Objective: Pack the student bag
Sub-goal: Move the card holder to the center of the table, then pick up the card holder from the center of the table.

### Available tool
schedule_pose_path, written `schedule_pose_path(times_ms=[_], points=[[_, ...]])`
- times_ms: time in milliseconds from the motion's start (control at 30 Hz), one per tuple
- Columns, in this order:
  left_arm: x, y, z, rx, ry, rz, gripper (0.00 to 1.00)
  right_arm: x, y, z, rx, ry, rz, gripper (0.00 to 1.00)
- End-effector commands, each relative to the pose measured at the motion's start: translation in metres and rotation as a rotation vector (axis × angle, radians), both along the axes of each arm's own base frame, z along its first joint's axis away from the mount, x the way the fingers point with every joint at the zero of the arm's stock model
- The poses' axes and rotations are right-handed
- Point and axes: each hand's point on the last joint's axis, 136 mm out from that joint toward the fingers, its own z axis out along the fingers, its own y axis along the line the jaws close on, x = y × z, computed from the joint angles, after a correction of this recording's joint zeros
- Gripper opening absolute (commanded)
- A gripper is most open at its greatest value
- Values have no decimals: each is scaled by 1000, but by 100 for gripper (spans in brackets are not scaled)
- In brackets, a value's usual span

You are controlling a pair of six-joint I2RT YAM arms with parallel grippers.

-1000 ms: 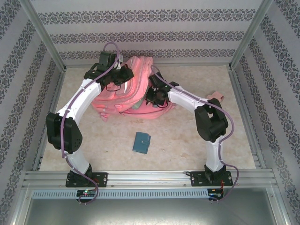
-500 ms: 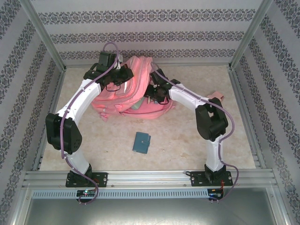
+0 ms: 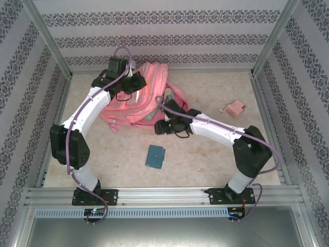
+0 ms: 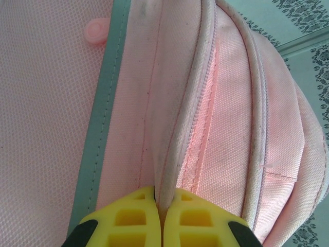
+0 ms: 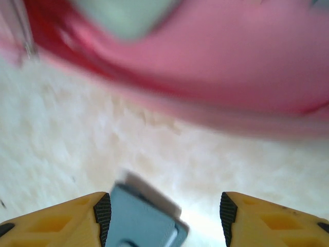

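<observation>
Bench [image 3: 205, 154] is beige and marbled, inside patterned walls. A small pink box [image 3: 234, 109] lies at 2 o'clock, well apart from everything else. A flat blue item [image 3: 154, 156] lies near centre, at 6 o'clock from the bag, not touching it. In the right wrist view the blue item [image 5: 139, 224] sits low between the fingers, blurred.

The right arm [image 3: 221, 131] runs across the bench from 5 o'clock. Its wrist is just off the bag's 5 o'clock edge, between bag and blue item. The left arm [image 3: 90, 110] covers the bag's 9 o'clock side.

The student bag [image 3: 146, 90] is at 11–12 o'clock near the back wall, slumped and lying down. It is pink fabric with straps trailing at 7 o'clock. Up close the bag [image 4: 231, 128] shows a zipper seam, a pale grey-green trim stripe [image 4: 103, 128] and a pink round snap [image 4: 96, 31].

Left jaws are together, clamped on a fold of bag fabric beside the zipper, with the yellow fingers [image 4: 128, 218] pinching it. Right jaws are apart, holding nothing, over bare bench.

A grey-green patch [image 3: 149, 114] shows at the bag's 5 o'clock edge. Can't tell if it is lining or contents.
</observation>
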Motion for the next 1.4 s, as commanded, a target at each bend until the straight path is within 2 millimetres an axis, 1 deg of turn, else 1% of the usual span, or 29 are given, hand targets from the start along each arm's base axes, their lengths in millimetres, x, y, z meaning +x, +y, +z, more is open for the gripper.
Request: schedule_pose_path(times_ms=[0,100,167,267,367,433,467,567,667,800,900,933,1000,1100,1167,1267,1367], points=[[-7,6,43,-2,-107,-10,5,-21,0,-18,-95,-45,93,60],[-8,5,41,-8,-100,-10,5,-43,10,-37,-133,-31,168,60],[-8,5,41,-9,-98,-10,5,-55,16,-47,-151,-23,210,60],[-10,6,43,-8,-99,-9,5,-70,19,-62,-190,-2,255,60],[-11,6,44,-8,-101,-9,5,-82,17,-74,-239,3,291,60],[-12,7,46,-8,-103,-9,5,-90,10,-85,-286,17,307,60],[-12,7,48,-8,-107,-9,5,-91,4,-90,-319,18,305,60],[-13,8,47,-5,-105,-8,5,-86,-20,-99,-427,4,269,60],[-13,7,47,-7,-106,-9,5,-76,-41,-99,-504,-29,234,60],[-13,7,47,-11,-106,-9,5,-53,-72,-89,-565,-62,160,60],[-14,7,47,-11,-104,-7,5,-36,-95,-79,-572,-69,93,61],[-14,7,47,-12,-104,-7,5,-32,-99,-77,-557,-64,79,62],[-14,7,47,-12,-105,-8,5,-30,-99,-72,-491,-47,62,66],[-14,7,46,-12,-105,-7,5,-35,-83,-65,-326,6,44,72],[-14,7,45,-12,-103,-7,5,-39,-76,-66,-240,53,7,73],[-14,7,44,-13,-103,-8,5,-44,-75,-71,-169,129,-83,72],[-14,7,43,-9,-102,-11,5,-47,-83,-75,-165,160,-171,72]])
